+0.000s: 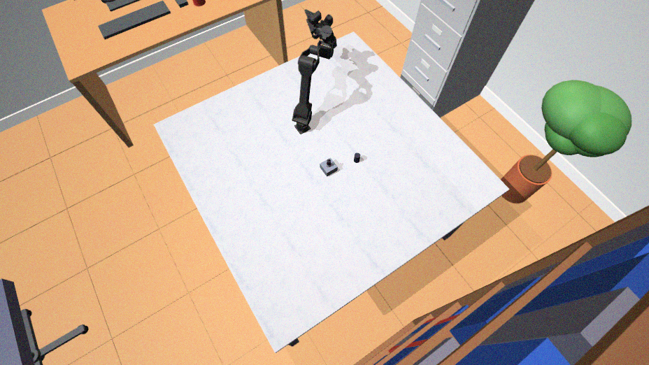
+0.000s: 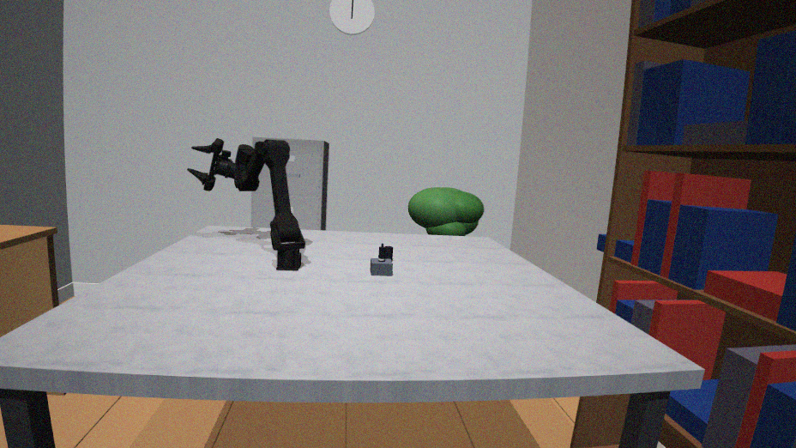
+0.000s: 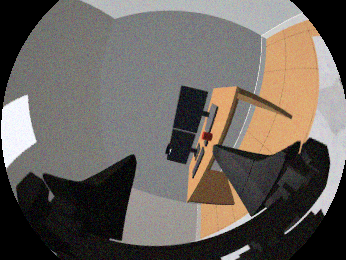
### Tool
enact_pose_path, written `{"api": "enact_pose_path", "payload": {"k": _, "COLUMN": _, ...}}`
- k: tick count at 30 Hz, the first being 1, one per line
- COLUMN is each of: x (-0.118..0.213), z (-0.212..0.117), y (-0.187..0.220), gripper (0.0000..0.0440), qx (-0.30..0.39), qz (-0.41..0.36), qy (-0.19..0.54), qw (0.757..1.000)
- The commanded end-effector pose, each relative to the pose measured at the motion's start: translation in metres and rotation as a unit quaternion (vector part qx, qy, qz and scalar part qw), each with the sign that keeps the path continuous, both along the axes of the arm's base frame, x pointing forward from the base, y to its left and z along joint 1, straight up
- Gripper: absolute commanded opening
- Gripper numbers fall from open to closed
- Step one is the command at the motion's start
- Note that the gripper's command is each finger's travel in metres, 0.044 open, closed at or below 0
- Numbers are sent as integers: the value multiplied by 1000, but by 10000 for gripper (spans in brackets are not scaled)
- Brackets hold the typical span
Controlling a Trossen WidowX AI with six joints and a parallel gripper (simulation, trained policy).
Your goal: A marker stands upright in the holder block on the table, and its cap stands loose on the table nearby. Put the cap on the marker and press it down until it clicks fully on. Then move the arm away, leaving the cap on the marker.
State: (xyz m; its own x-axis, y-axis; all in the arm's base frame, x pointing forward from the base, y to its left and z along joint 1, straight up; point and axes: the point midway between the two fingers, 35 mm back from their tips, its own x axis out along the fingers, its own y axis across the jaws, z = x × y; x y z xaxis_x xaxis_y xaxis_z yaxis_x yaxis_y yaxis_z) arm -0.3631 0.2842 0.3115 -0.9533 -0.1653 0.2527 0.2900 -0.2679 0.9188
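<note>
One arm raised, pincer spread wide, facing desk

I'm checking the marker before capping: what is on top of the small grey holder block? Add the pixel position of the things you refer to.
On the small grey holder block (image 1: 330, 172) (image 2: 381, 268) stands a dark marker (image 1: 329, 161), uncapped. Its part inside the block is hidden.

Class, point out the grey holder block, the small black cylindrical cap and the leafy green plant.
Grey square holder block (image 1: 323, 170) (image 2: 381, 268): top and exterior views, block's body.
Small black cylindrical cap (image 1: 357, 157): top view, side.
Leafy green plant (image 1: 585, 117) (image 2: 445, 207): both views, foliage.
</note>
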Motion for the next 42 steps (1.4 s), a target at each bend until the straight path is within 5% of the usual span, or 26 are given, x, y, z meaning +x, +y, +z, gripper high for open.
{"api": "enact_pose_path", "payload": {"k": 1, "x": 0, "z": 0, "y": 1, "gripper": 374, "qx": -2, "qz": -2, "qy": -3, "qw": 1000}}
{"api": "enact_pose_path", "payload": {"k": 8, "x": 6, "z": -2, "y": 15, "gripper": 220, "qx": -11, "qz": -24, "qy": -22, "qw": 999}}
{"api": "enact_pose_path", "payload": {"k": 42, "x": 56, "z": -7, "y": 70, "gripper": 315, "qx": -74, "qz": -109, "qy": -126, "qw": 983}}
